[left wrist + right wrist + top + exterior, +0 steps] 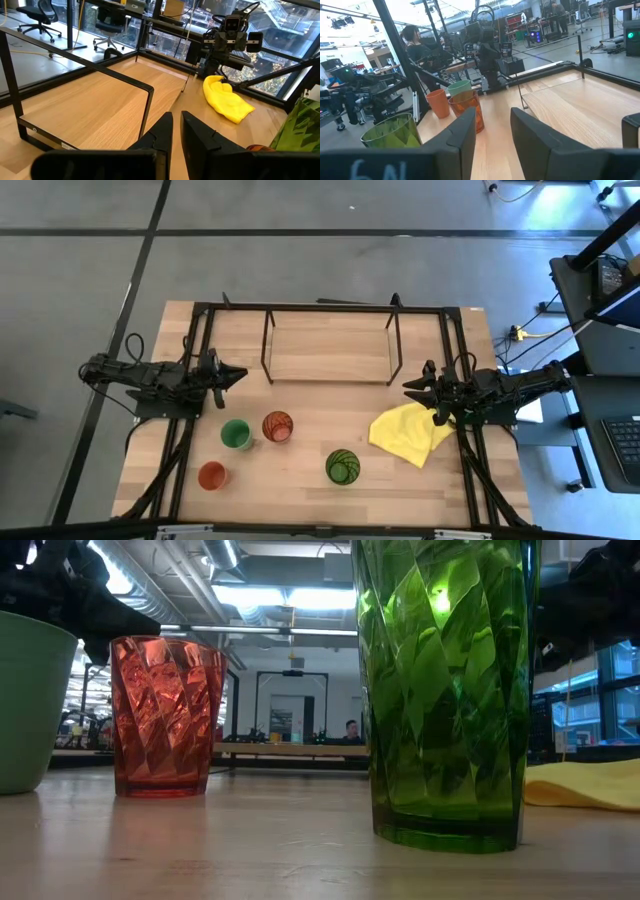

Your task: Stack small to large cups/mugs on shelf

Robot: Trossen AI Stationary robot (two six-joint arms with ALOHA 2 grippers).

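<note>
Four cups stand upright on the table's near half. The bright green cup (236,434) and the translucent orange-brown cup (277,426) stand side by side. The orange-red cup (211,476) is nearer the front left, and the taller olive-green cup (342,467) is to their right. The shelf (330,345) stands bare at the far middle. My left gripper (238,373) hovers by the shelf's left end with its fingers (176,116) shut and empty. My right gripper (408,388) hovers by the shelf's right end, open (492,112) and empty.
A crumpled yellow cloth (410,433) lies on the table below my right gripper, right of the olive-green cup. A black metal rail (200,320) frames the table top. Bare wood lies between the shelf and the cups.
</note>
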